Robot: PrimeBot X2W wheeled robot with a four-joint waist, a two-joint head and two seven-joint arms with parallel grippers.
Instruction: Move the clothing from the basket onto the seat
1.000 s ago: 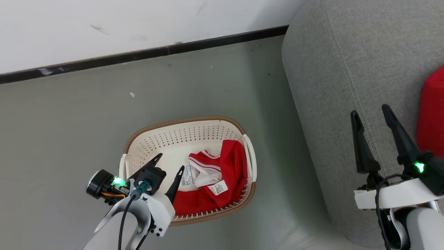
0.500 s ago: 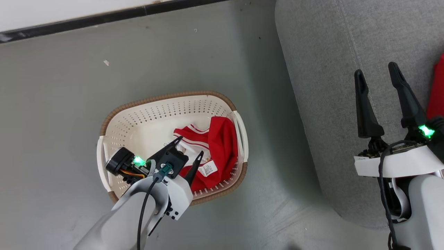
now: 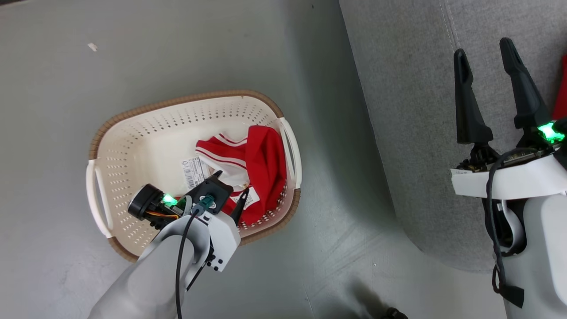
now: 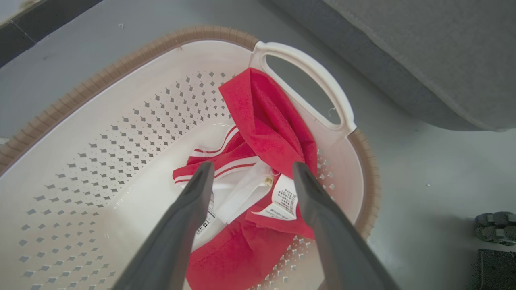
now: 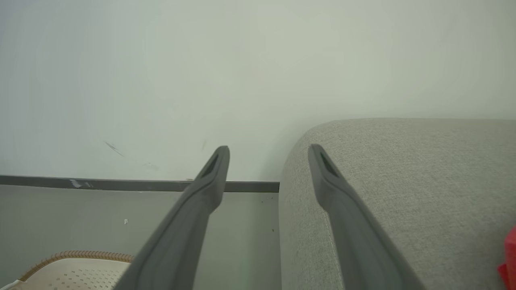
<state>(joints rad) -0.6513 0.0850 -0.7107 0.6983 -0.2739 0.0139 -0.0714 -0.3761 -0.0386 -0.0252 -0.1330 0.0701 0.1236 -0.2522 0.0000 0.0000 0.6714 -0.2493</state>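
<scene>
The cream basket (image 3: 177, 99) with its brown rim stands on the floor left of the grey seat (image 3: 407, 110). A red garment with white stripes (image 3: 263, 164) lies bunched in the basket's right half against the handle. My left gripper (image 3: 231, 184) is inside the basket, open, its fingers straddling the white collar and tag (image 4: 282, 199) just above the clothing (image 4: 266, 121); I cannot tell whether they touch it. My right gripper (image 3: 482, 48) hangs open over the seat, holding nothing. Another red piece (image 3: 561, 88) lies on the seat at the right edge.
The basket's white side handle (image 4: 306, 80) is close to the seat's side (image 4: 403, 48), with a narrow strip of grey floor between. A printed sticker (image 3: 191, 170) sits on the basket bottom. A white wall and dark baseboard (image 5: 121, 184) lie beyond. Dark wheels (image 4: 494, 225) sit on the floor.
The head camera has tilted down, shifting the whole picture. My left gripper has gone from the basket's near-left rim into the basket, over the red garment. The right gripper stays open.
</scene>
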